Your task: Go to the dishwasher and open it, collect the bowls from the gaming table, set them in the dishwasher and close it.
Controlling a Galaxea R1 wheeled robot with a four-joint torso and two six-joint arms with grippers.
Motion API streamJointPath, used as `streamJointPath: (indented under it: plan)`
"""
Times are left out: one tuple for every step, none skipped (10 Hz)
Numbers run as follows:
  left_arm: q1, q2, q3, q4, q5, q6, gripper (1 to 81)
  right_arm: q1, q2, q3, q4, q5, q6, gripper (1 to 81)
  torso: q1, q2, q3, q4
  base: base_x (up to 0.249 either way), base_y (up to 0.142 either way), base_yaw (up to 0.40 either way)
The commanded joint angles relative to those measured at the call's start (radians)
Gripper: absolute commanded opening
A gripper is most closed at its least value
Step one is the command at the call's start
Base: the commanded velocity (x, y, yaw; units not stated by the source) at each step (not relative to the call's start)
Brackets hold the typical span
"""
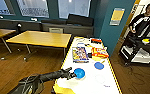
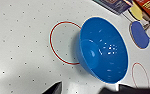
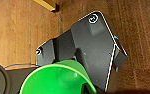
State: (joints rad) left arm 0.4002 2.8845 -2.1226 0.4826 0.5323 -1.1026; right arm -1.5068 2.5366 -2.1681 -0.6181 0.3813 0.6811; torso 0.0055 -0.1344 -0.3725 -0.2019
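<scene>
A bright blue bowl (image 1: 79, 73) (image 2: 103, 50) sits on the white-topped, yellow-edged gaming table (image 1: 101, 83) (image 2: 21, 37), partly over a red ring drawn on the top. My left arm comes in from the lower left, and the left gripper (image 1: 70, 74) (image 2: 87, 88) is right at the bowl's near rim, its two dark fingertips spread apart on either side. A green bowl (image 3: 57, 80) hangs over the wooden floor close to the right wrist camera, carried by my right gripper. The dishwasher is out of view.
A board-game box (image 1: 80, 54), a red-orange packet (image 1: 99, 52) and a flat blue disc (image 1: 98, 65) lie further along the table. Yellow-topped tables (image 1: 41, 38) stand to the left, a teal wall corner (image 1: 111, 32) to the right. A person (image 1: 144, 17) stands behind a black cart (image 1: 138, 51).
</scene>
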Motion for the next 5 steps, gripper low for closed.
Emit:
streamJointPath:
  plan:
    - [-0.159, 0.026, 0.015, 0.014, 0.021, -0.003, 81.1, 0.030, -0.033, -0.004, -0.022, -0.028, 0.002, 1.0, 0.000, 0.000, 0.000, 0.000, 0.000, 0.000, 0.000]
    - [-0.165, 0.040, 0.012, 0.014, 0.021, -0.003, 81.1, 0.030, -0.029, -0.008, -0.022, -0.028, 0.002, 1.0, 0.000, 0.000, -0.022, 0.000, 0.000, 0.000, 0.000]
    - [-0.168, 0.052, 0.012, 0.016, 0.021, -0.003, 81.1, 0.029, -0.028, -0.015, -0.022, -0.028, 0.002, 1.0, 0.000, 0.000, -0.048, 0.000, 0.000, 0.000, 0.000]
    - [-0.171, 0.059, 0.007, 0.016, 0.021, -0.003, 81.1, 0.029, -0.028, -0.016, -0.022, -0.028, 0.002, 1.0, 0.000, 0.000, -0.006, 0.000, 0.000, 0.000, 0.000]
    - [-0.174, 0.069, -0.008, 0.011, 0.022, -0.009, 81.1, 0.030, -0.028, -0.016, -0.022, -0.028, 0.002, 1.0, 0.000, 0.000, -0.021, 0.000, 0.000, 0.000, 0.000]
